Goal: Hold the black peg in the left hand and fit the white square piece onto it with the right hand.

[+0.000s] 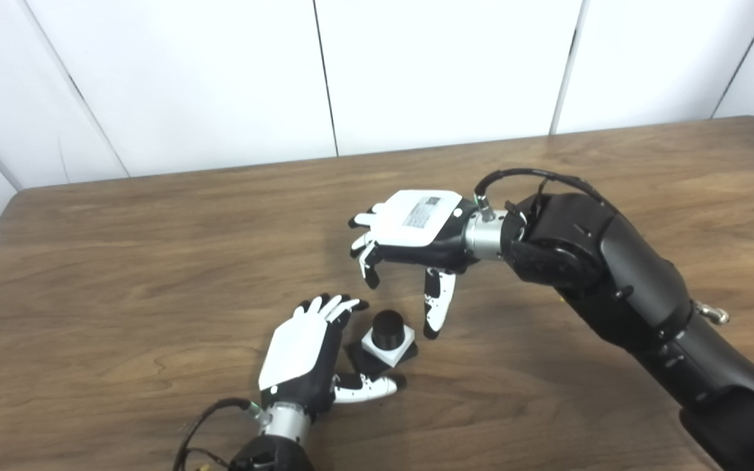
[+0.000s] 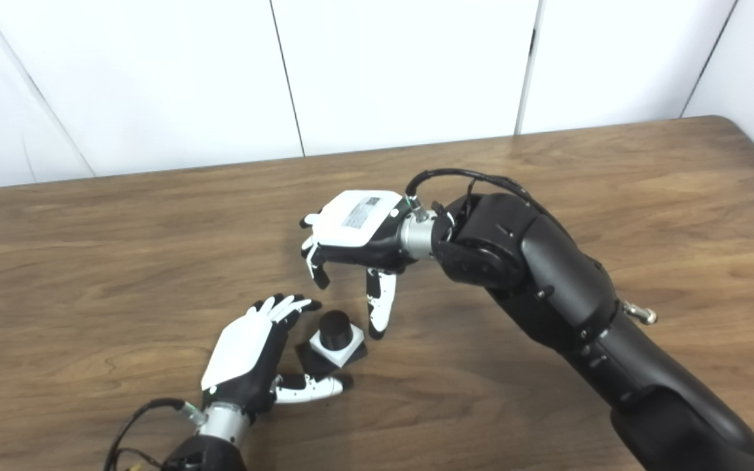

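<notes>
Standing on the wooden table (image 1: 154, 216): black peg (image 1: 388, 325) with white square piece (image 1: 390, 347) already seated round it, black base plate beneath. Left hand (image 1: 305, 356) open, cupped beside the assembly, apparently not gripping. Right hand (image 1: 410, 242) open, empty, hovering just beyond. Fitting judged complete; next, withdraw both hands. Table edges well apart, room all round.

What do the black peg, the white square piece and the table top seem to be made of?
Black peg: probably matte plastic, dull and uniformly dark. White square piece: likely plastic too, with flat, even colour and crisp edges. Table: wood or wood-look laminate, with visible grain and a soft sheen; the pictures cannot tell which.
</notes>
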Controlling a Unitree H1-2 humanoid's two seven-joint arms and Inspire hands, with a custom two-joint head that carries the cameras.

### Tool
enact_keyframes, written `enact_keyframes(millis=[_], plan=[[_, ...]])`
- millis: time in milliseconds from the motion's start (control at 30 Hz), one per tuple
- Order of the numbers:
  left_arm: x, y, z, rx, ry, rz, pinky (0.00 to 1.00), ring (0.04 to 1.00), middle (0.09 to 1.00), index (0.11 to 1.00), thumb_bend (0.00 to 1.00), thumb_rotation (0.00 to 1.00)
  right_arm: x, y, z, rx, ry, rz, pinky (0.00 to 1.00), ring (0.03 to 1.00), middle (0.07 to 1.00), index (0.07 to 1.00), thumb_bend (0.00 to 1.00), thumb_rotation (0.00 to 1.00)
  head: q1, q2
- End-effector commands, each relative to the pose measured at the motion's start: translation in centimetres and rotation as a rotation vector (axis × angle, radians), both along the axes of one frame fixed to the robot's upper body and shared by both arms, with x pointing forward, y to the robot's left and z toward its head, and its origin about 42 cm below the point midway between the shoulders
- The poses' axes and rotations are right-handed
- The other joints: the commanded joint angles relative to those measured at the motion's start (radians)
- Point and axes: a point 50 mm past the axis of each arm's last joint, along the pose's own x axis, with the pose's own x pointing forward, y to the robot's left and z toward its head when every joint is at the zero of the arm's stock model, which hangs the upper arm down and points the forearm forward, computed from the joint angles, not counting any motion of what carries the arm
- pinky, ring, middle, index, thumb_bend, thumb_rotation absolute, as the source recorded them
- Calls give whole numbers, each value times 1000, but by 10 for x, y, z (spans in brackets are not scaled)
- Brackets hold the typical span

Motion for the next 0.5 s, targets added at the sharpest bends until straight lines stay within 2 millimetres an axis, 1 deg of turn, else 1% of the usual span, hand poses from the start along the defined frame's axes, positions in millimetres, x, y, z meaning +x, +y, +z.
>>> enact_keyframes(millis=[0, 133, 267, 467], plan=[[4, 6, 7, -41, 55, -12, 1000, 995, 956, 888, 964, 425, 7, 2, 26, 33, -65, -2, 984, 1000, 890, 678, 1000, 335, 1, 1], [6, 14, 14, -77, 117, -37, 1000, 1000, 986, 940, 959, 416, 8, 0, 26, 26, -68, -12, 987, 1000, 892, 674, 1000, 338, 3, 4], [9, 22, 21, -104, 166, -56, 1000, 1000, 998, 966, 967, 416, 9, -1, 25, 31, -70, -16, 986, 1000, 890, 671, 1000, 340, 4, 3], [13, 28, 27, -111, 203, -68, 1000, 1000, 1000, 981, 996, 407, 9, -1, 24, 36, -72, -18, 984, 1000, 887, 669, 1000, 336, 3, 2]])
